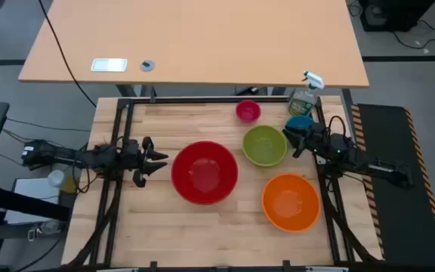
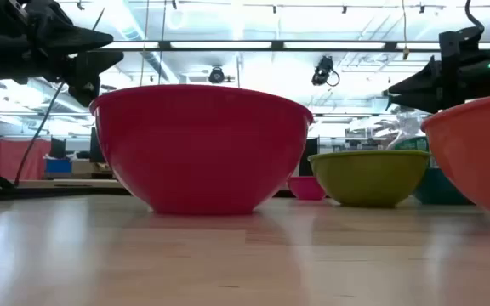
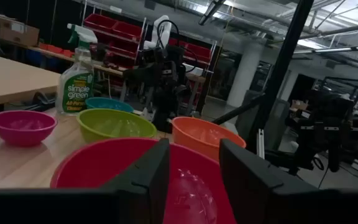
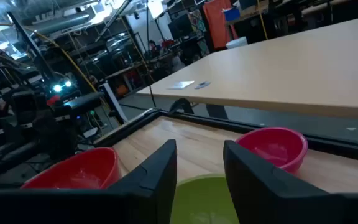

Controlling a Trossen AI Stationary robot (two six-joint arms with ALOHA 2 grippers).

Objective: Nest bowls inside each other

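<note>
Five bowls stand apart, each on its base on the wooden table: the red bowl (image 1: pixel 205 172) in the middle, the orange bowl (image 1: pixel 291 201) near right, the lime green bowl (image 1: pixel 265 145), the small pink bowl (image 1: pixel 248 111) at the far side, and the blue bowl (image 1: pixel 300 121), partly under my right arm. My left gripper (image 1: pixel 161 159) hovers level just left of the red bowl's rim (image 3: pixel 104 155), fingers a little apart, nothing between them. My right gripper (image 1: pixel 293 142) hangs beside the green bowl (image 4: pixel 204 199) over the blue one, fingers likewise apart and empty.
A green spray bottle (image 1: pixel 304 94) stands at the far right corner behind the blue bowl. A larger tan table (image 1: pixel 195 38) with a card and a small disc lies beyond the far edge. Bare wood shows along the near edge and at the far left.
</note>
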